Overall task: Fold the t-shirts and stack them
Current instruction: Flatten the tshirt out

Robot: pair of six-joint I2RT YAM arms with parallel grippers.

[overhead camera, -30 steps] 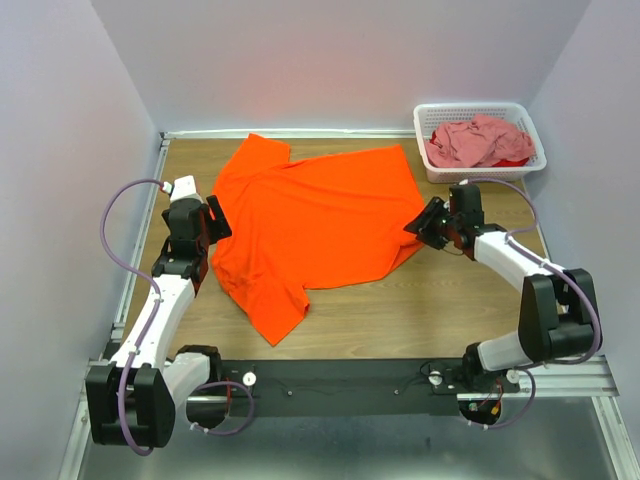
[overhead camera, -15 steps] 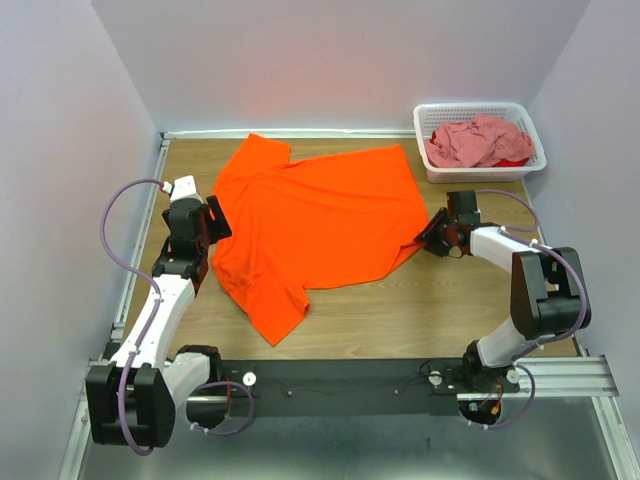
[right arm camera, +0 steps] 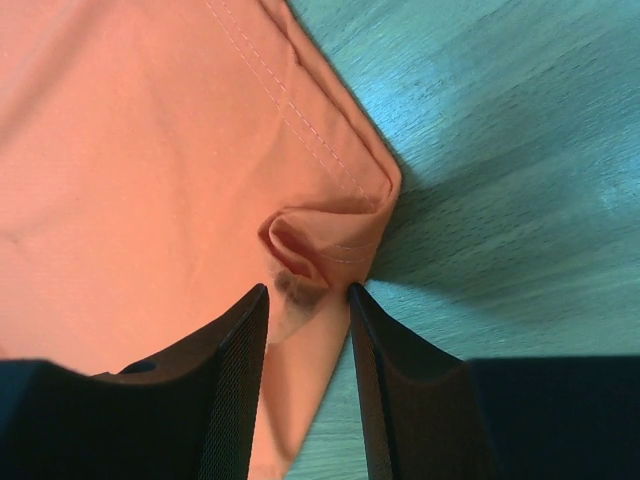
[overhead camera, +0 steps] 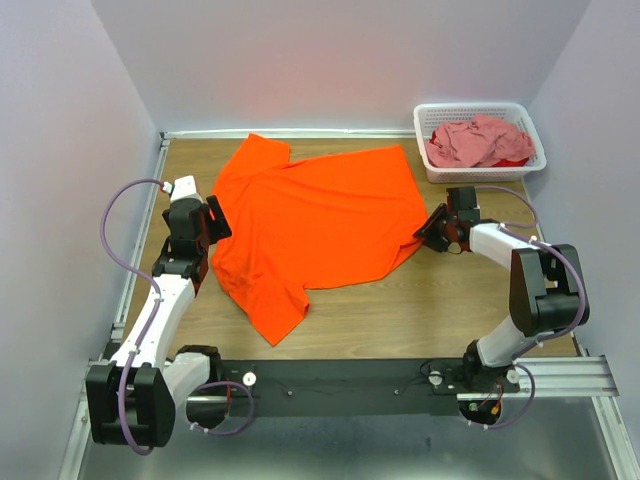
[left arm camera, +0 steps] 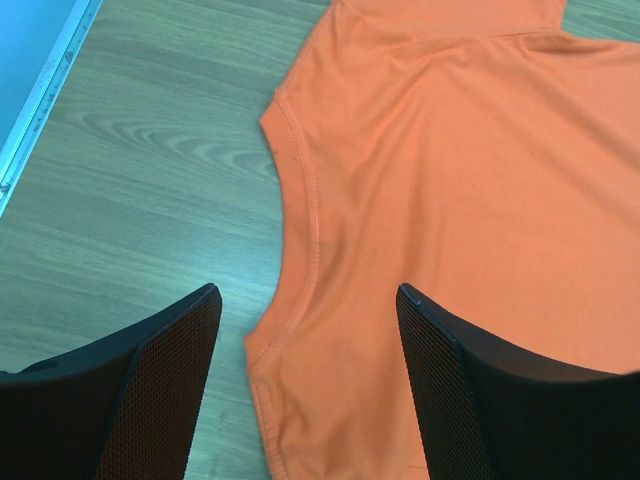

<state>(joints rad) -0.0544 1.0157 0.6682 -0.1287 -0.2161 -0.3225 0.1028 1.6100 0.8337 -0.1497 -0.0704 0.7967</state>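
The large orange t-shirt (overhead camera: 320, 215) lies spread flat on the wooden table, with one sleeve toward the back left and one toward the front. My right gripper (overhead camera: 432, 232) is at the shirt's right corner. In the right wrist view its jaws (right arm camera: 308, 290) stand narrow, pressed on either side of a bunched fold of the hem corner (right arm camera: 320, 250). My left gripper (overhead camera: 213, 222) hovers open over the shirt's left edge; the hemmed edge (left arm camera: 300, 230) runs between its fingers. The dusty pink t-shirt (overhead camera: 475, 140) lies crumpled in the basket.
The white lattice basket (overhead camera: 480, 107) stands at the back right corner, just behind my right gripper, with a bit of red cloth (overhead camera: 515, 158) under the pink shirt. Walls enclose the table on three sides. Bare wood (overhead camera: 400, 310) shows in front of the shirt.
My right gripper has dropped and moved slightly right onto the shirt's right corner, and its jaws have narrowed around the cloth. The left arm has not moved.
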